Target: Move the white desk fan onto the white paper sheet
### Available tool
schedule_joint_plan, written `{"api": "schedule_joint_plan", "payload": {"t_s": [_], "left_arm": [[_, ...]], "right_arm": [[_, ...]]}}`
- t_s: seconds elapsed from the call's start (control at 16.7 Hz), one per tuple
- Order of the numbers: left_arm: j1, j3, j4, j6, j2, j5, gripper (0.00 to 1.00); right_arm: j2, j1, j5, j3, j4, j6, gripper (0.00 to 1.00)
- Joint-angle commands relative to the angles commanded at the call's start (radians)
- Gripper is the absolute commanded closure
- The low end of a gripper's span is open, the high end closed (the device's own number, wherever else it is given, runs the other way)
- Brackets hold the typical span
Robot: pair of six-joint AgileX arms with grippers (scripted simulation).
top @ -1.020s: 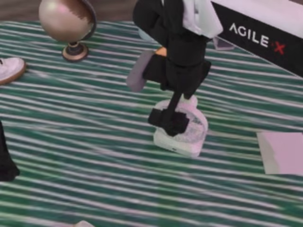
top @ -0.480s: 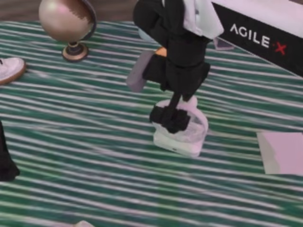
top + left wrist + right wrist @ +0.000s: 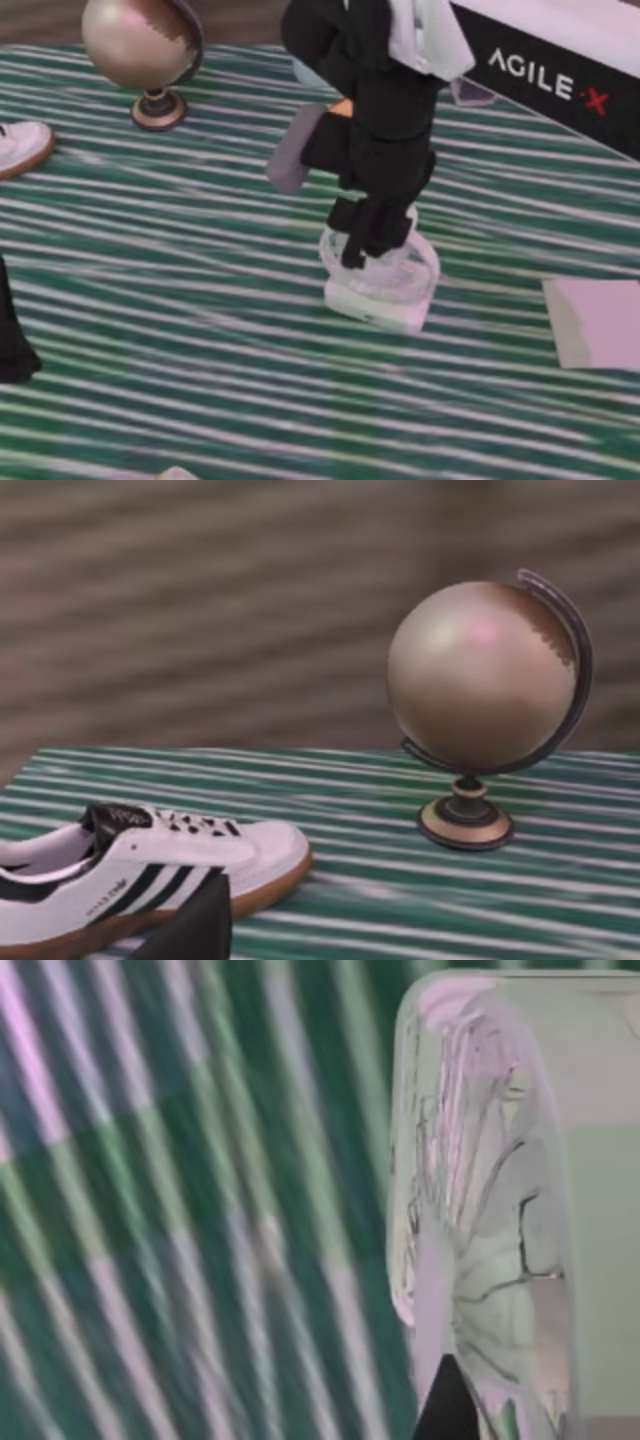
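Note:
The white desk fan (image 3: 395,285) stands on the striped cloth right of centre, its round clear grille up on a white base. My right gripper (image 3: 365,240) is down on the grille's near-left part, its fingers drawn in and shut on the fan. In the right wrist view the grille (image 3: 490,1210) fills the right of the frame, and one black fingertip (image 3: 445,1410) rests against it. The white paper sheet (image 3: 600,320) lies flat at the right edge, apart from the fan. My left gripper (image 3: 12,350) is parked at the left edge.
A bronze globe (image 3: 140,45) stands at the back left, with a white shoe (image 3: 20,145) at the left edge. Both show in the left wrist view, the globe (image 3: 485,680) and the shoe (image 3: 150,870). A greyish slab (image 3: 290,150) and an orange cube (image 3: 340,108) sit behind my right arm.
My right gripper's fingers have drawn in from a wide spread to a narrow grip on the fan's grille. The fan, the sheet and the left arm have not moved.

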Motion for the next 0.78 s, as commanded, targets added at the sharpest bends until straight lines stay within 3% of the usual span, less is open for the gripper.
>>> {"api": "schedule_joint_plan", "payload": {"t_s": [0.12,0.78], "left_arm": [[0.0,0.0,0.0,0.0,0.0,0.0,0.0],[0.0,0.0,0.0,0.0,0.0,0.0,0.0]], "right_arm": [[0.0,0.0,0.0,0.0,0.0,0.0,1.0],[0.005,-0.002,0.001,0.043,-0.039,0.0,1.0]]}}
